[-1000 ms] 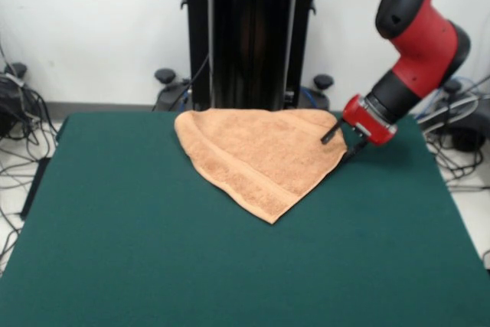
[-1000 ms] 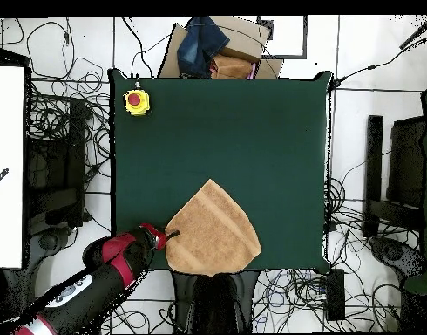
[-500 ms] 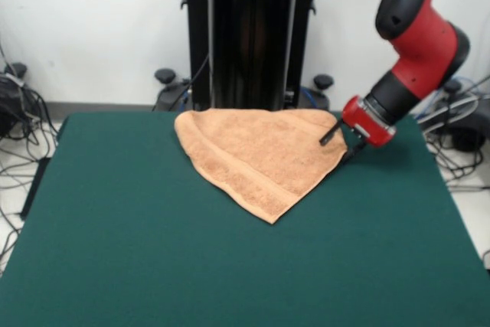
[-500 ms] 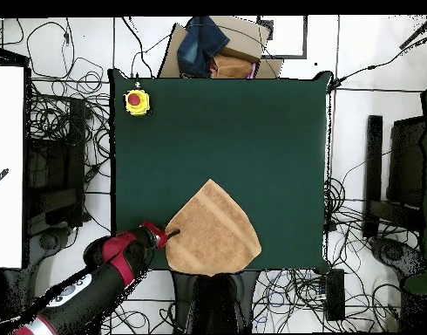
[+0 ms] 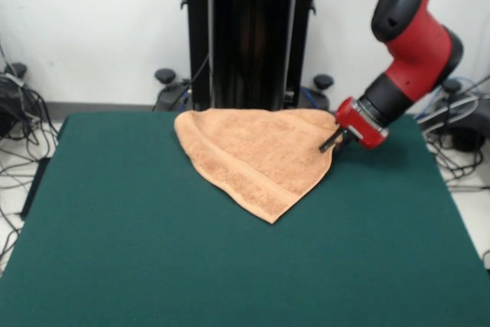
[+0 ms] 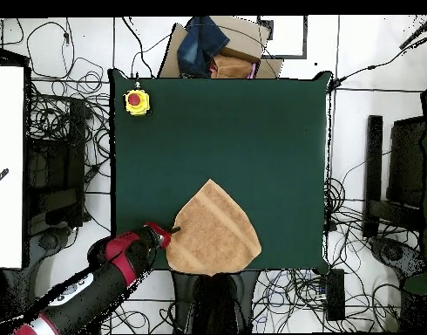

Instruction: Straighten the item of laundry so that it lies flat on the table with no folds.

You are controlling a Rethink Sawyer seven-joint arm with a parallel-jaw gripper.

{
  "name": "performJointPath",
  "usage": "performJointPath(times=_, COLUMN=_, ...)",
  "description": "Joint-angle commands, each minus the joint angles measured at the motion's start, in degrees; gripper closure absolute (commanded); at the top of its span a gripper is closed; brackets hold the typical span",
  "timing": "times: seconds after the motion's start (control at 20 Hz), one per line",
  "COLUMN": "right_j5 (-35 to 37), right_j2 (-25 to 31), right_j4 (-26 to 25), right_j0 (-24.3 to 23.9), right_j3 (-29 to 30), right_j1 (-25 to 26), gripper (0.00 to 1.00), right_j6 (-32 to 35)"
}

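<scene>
The light orange-tan towel [image 5: 260, 157] lies crumpled into a rough triangle at the table's far side, its point toward the middle of the dark green table [image 5: 153, 266]. In the overhead view the towel [image 6: 213, 231] sits near the bottom edge of the table [image 6: 252, 131]. My gripper [image 5: 331, 143] is down at the towel's right edge in the front view. Its dark fingers show as one bar, pinched together on the cloth's edge. From overhead, the gripper [image 6: 172, 232] meets the towel's left edge. I see no tag.
A yellow box with a red button [image 6: 136, 102] stands at one table corner. A cardboard box with blue cloth [image 6: 215, 45] lies just beyond the table edge. Cables cover the floor all round. The black pedestal [image 5: 249, 32] rises behind the towel.
The gripper has shifted a little toward the towel. Its two fingers, spread apart before, now show as one. The towel's edge there has drawn slightly inward.
</scene>
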Motion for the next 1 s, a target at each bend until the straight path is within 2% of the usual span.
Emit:
performJointPath(times=0.05, right_j5=4.1, right_j2=4.6, right_j4=3.3, right_j0=-0.5, right_j3=-6.0, right_j1=2.6, gripper=1.00, right_j6=16.5)
performJointPath(times=0.5, right_j5=3.8, right_j2=4.3, right_j4=3.8, right_j0=-0.5, right_j3=-6.9, right_j1=3.4, gripper=1.00, right_j6=16.9)
performJointPath(times=0.7, right_j5=7.0, right_j2=2.7, right_j4=3.7, right_j0=-0.1, right_j3=-8.6, right_j1=3.7, gripper=1.00, right_j6=17.7)
performJointPath(times=0.85, right_j5=8.4, right_j2=2.1, right_j4=3.2, right_j0=-1.2, right_j3=-9.7, right_j1=3.3, gripper=1.00, right_j6=17.1)
performJointPath(times=1.0, right_j5=6.7, right_j2=3.8, right_j4=2.4, right_j0=-3.2, right_j3=-8.3, right_j1=1.2, gripper=1.00, right_j6=14.8)
